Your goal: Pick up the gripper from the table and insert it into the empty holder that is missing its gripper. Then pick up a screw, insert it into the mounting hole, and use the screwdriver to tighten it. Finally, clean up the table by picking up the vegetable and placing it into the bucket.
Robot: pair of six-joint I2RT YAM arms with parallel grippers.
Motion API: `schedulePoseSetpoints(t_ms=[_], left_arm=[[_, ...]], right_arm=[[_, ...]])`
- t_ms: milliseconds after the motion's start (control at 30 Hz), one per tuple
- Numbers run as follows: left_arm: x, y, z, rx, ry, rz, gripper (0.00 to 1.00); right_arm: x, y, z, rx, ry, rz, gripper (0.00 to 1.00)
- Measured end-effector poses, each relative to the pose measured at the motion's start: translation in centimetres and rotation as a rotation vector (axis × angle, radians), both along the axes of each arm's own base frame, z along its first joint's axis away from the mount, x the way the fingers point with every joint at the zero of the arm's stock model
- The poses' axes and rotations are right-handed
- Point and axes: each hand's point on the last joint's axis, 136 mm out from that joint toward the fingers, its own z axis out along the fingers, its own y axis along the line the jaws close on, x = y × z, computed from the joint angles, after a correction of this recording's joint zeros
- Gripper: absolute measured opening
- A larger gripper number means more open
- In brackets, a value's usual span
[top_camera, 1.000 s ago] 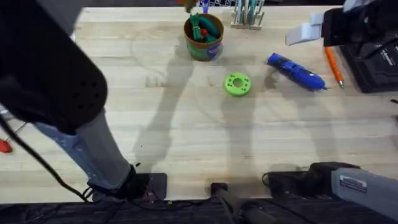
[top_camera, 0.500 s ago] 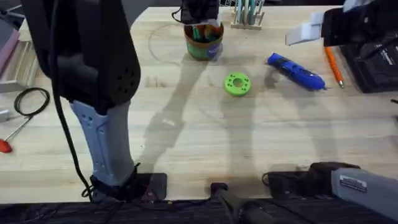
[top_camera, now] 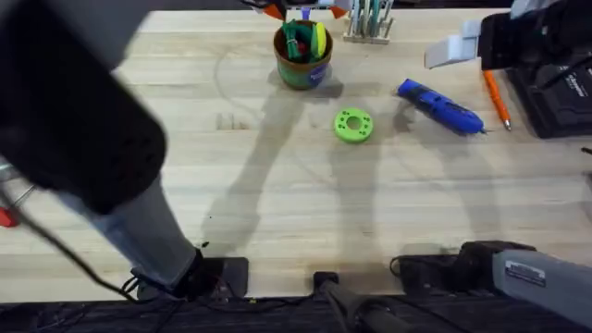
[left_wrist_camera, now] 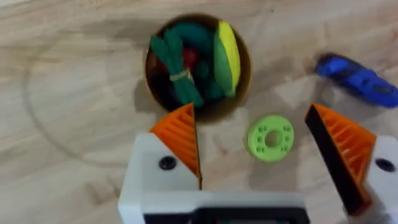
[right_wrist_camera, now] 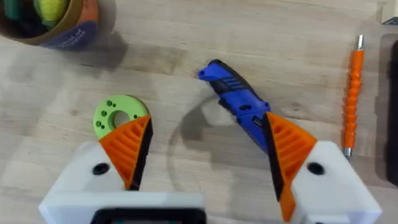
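Both tools stand wide and empty. Left tool [left_wrist_camera: 255,155] hangs above the bucket [top_camera: 302,55], where the vegetable [left_wrist_camera: 227,55] lies upright against the rim nearest the screwdriver [top_camera: 441,106]; cleanup looks done.

Now lying in the bucket [top_camera: 303,55] beside the green toys: the vegetable [top_camera: 319,40], unseen there a second ago. Left gripper [left_wrist_camera: 261,146] open above it, no longer covering the rim.
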Motion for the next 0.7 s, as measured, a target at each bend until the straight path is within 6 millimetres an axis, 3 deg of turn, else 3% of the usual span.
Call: schedulePoseSetpoints(t_ms=[167, 300, 467, 700], left_arm=[[-4.7, 2.3, 3.3, 0.053, 0.029, -0.014, 0.987], [-7.4, 4.1, 4.5, 0.098, 0.041, -0.006, 0.986], [-11.5, 6.3, 3.1, 0.127, 0.046, 0.007, 0.985], [-19.4, 10.4, 0.2, 0.167, 0.040, 0.034, 0.985]], right_arm=[[-0.7, 0.3, -0.4, 0.015, 0.032, 0.010, 0.992], [-1.8, 0.6, 0.0, 0.032, 0.044, 0.016, 0.994], [-4.1, 0.9, 1.1, 0.042, 0.044, 0.020, 0.993], [-6.1, 1.0, 1.3, 0.053, 0.076, 0.006, 0.993]])
